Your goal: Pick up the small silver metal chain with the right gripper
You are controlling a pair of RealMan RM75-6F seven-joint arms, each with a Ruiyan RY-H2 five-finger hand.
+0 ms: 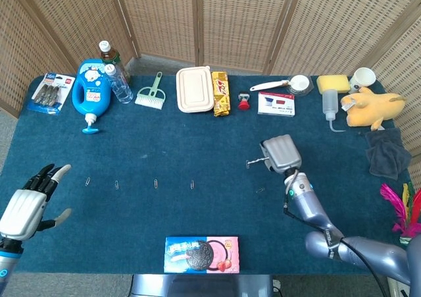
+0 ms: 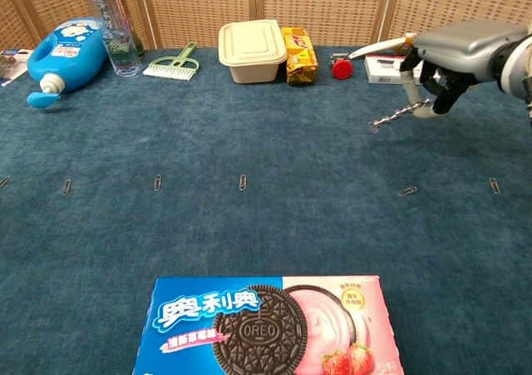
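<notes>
Far left of the cookie box (image 1: pixel 201 254), the left hand (image 1: pixel 25 205) hovers at the edge of the desk (image 1: pixel 197 139), palm down, its fingers (image 1: pixel 46 175) spread apart and holding nothing.

Beyond the cookie box, a row of paper clips (image 2: pixel 243 181) lies on the blue cloth. Along the far edge, well behind the box, stand a blue detergent bottle (image 1: pixel 90 89), a clear water bottle (image 2: pixel 106 22), a small green brush (image 1: pixel 152 93), a cream lunch box (image 1: pixel 194 89) and a yellow snack packet (image 1: pixel 221 93) just beside it.

Right of the cookie box and farther back, the right hand (image 1: pixel 279 153) is raised above the cloth. Its fingers (image 2: pixel 413 109) are curled under the palm and pinch one end of the small silver metal chain (image 2: pixel 396 118). The chain is off the desk, sticking out leftward from the fingers and sloping slightly down, its free end in the air. Below it, two more clips (image 2: pixel 408 191) lie on the cloth.

At the far right, well away from the box, sit a yellow sponge (image 1: pixel 333 83), a white cup (image 1: pixel 362 78) and a yellow plush toy (image 1: pixel 370 106).
</notes>
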